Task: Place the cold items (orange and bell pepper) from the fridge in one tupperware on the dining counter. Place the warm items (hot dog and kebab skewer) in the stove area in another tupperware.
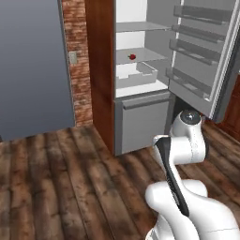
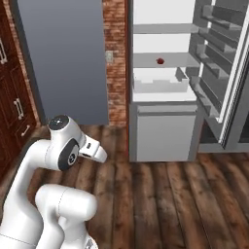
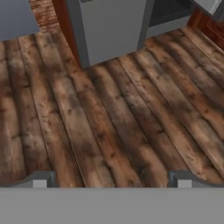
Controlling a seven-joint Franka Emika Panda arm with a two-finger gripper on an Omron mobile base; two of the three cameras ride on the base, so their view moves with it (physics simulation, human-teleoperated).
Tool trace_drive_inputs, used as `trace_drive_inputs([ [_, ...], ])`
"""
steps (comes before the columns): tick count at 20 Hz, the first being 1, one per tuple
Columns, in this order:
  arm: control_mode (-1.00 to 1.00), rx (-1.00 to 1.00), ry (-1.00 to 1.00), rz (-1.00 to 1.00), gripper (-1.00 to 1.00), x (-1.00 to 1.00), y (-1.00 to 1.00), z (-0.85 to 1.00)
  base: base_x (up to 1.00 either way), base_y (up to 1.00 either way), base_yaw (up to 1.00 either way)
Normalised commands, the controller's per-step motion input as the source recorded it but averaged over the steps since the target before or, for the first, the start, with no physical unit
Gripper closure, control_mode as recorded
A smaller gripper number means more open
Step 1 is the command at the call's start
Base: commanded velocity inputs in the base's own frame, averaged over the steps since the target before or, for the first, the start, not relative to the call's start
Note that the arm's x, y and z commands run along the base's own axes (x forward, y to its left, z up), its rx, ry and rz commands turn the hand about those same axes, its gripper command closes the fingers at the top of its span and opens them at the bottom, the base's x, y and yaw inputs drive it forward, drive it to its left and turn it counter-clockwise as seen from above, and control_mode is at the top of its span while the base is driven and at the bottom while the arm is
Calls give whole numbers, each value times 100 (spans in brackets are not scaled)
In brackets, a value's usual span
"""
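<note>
— Where's the pepper?
— I see a small red item (image 1: 132, 56), probably it, upper centre on a fridge (image 1: 140, 75) shelf. The door (image 1: 201, 56) is open.
— Gripper?
— The gripper (image 3: 112, 179) is spread wide, empty, facing the floor (image 3: 109, 122). I'd drive closer and raise the arm before reaching.

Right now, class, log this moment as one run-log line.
fridge: door open | red item: on middle shelf, kind unclear | gripper: open, empty, over wood floor | task: nothing picked yet
</note>
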Motion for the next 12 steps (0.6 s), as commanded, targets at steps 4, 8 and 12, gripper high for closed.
trace_drive_inputs([
  [4, 100, 0, 0, 0, -100, 0, 0, 0, 100, 0, -24],
  [8, 100, 0, 0, 0, -100, 0, 0, 0, 100, 0, -26],
  [12, 100, 0, 0, 0, -100, 0, 0, 0, 100, -3, -18],
])
